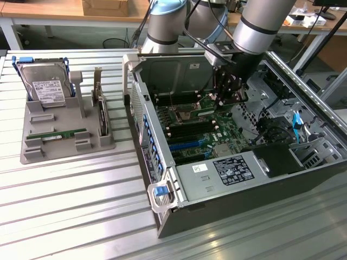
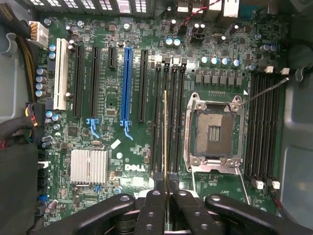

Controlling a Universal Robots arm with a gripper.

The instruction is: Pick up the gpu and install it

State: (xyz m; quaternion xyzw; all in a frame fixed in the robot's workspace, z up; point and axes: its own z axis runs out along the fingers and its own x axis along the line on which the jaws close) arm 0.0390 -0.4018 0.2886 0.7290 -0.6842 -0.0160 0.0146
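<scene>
Tool (image 2: pixel 167 188) clamped on memory stick (image 2: pixel 165 132), edge-on above motherboard slots (image 2: pixel 168 117) beside CPU socket (image 2: pixel 213 132)

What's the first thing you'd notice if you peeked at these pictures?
The big silver robot arm reaching down into the open computer case. Its gripper is shut on a thin green memory stick, seen edge-on above the long black slots of the green board, beside the square silver chip socket. On the exterior view's left, a grey tray holds a silver hard drive.
</scene>
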